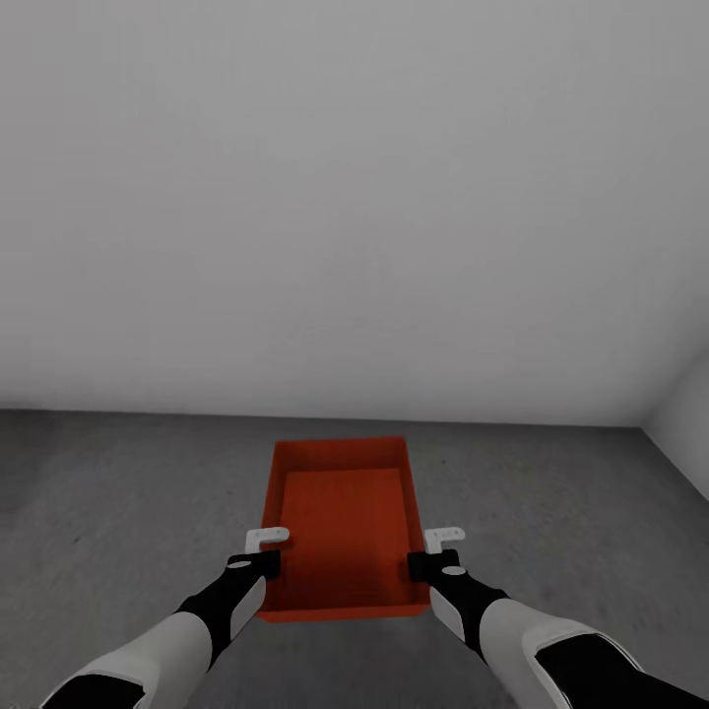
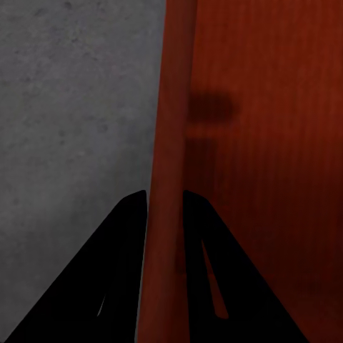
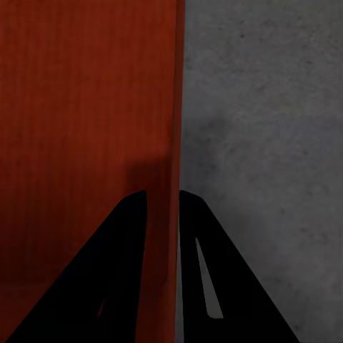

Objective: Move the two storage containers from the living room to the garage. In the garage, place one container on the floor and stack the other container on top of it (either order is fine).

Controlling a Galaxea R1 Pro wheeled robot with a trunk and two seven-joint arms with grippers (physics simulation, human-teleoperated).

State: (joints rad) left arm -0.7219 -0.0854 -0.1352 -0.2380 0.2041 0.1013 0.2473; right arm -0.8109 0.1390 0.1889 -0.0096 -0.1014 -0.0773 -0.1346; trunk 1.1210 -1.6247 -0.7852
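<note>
**Grey concrete, white walls, one orange-red box held by both arms**

Grey and rough, the floor (image 1: pixel 118 492) has a mottled, concrete-like surface and runs back to a plain white wall (image 1: pixel 354 197). A second white wall (image 1: pixel 684 414) meets the first at a corner at the far right of the head view.

The storage container (image 1: pixel 343 522) is an orange-red, open-top rectangular box with smooth, plain walls. It sits straight ahead of the robot, its long axis pointing toward the far wall and its near short wall closest to the robot. Whether it rests on the floor or hangs just above it cannot be told. Its inside is bare, showing only the flat orange-red bottom.

The left gripper (image 1: pixel 264 549) is clamped on the container's left long wall near the near corner. In the left wrist view one dark finger (image 2: pixel 125 271) lies outside the wall and the other inside, pinching the rim. The right gripper (image 1: pixel 433 551) pinches the right long wall the same way, and the right wrist view shows a finger (image 3: pixel 125 271) on each side of the thin wall, with grey floor beyond.
</note>
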